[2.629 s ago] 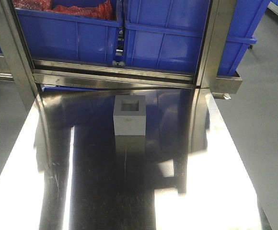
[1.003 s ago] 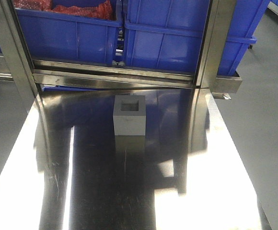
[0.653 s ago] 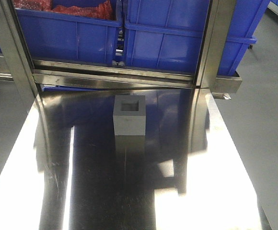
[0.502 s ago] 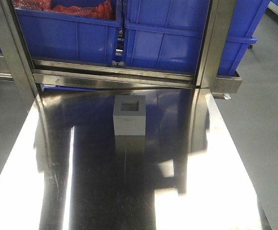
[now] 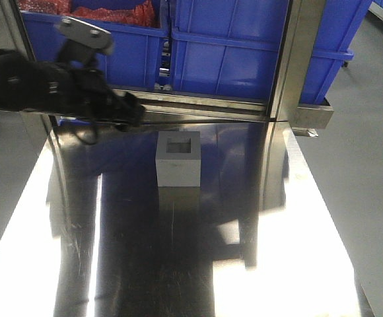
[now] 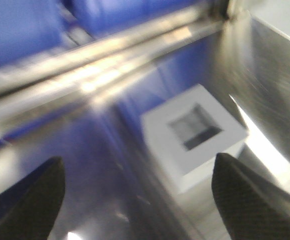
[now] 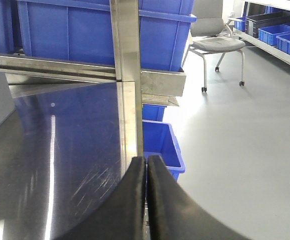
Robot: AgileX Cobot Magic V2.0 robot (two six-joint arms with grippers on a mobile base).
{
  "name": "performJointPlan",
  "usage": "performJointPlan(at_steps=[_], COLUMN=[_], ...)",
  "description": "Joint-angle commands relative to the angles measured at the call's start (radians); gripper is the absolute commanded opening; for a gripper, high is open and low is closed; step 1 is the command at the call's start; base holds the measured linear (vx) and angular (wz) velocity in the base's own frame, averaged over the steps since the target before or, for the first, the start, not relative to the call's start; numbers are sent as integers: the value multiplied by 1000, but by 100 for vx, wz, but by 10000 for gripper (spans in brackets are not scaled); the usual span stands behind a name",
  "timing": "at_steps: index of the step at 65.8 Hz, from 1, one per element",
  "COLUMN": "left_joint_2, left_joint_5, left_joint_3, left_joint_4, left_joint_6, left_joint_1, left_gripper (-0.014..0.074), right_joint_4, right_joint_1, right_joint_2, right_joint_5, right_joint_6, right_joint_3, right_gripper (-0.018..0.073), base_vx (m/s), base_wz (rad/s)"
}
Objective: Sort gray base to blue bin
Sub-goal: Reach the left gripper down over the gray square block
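Motion-blurred left wrist view, tabletop (image 5: 178, 264) glare

Workshop or warehouse — steel table (image 5: 178, 264), racked blue bins (image 5: 231, 53), gray floor (image 7: 235, 150).

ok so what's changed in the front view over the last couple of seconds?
The left arm has swung in from the left. Its left gripper now hovers open just beyond and left of the gray base, not touching it. Nothing has been taken hold of. The gray base sits where it was on the steel table, recess up.
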Motion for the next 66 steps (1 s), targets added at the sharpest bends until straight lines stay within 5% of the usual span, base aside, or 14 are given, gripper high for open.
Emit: performJointPlan(at_steps=[1, 21, 34, 66], left_joint_2=[83, 369, 435, 494], left_joint_5=[58, 251, 242, 248], left_joint_3=[-174, -522, -555, -555], left_joint_4=[-22, -25, -97, -70], left_joint_6=[-79, -215, -218, -225], left_joint_1=[-23, -36, -36, -36], left_gripper=[588, 588, 588, 588], right_joint_4=[-8, -8, -8, -8], right_joint_1=[-3, -3, -3, -3], right_joint_2=[18, 18, 18, 18], right_joint_5=[-72, -72, -72, -72], right_joint_6=[-11, -11, -11, -11], right_joint_3=[2, 2, 2, 2], right_gripper=[-5, -5, -5, -5], base_vx=[0, 0, 0, 0], base_wz=[0, 0, 0, 0])
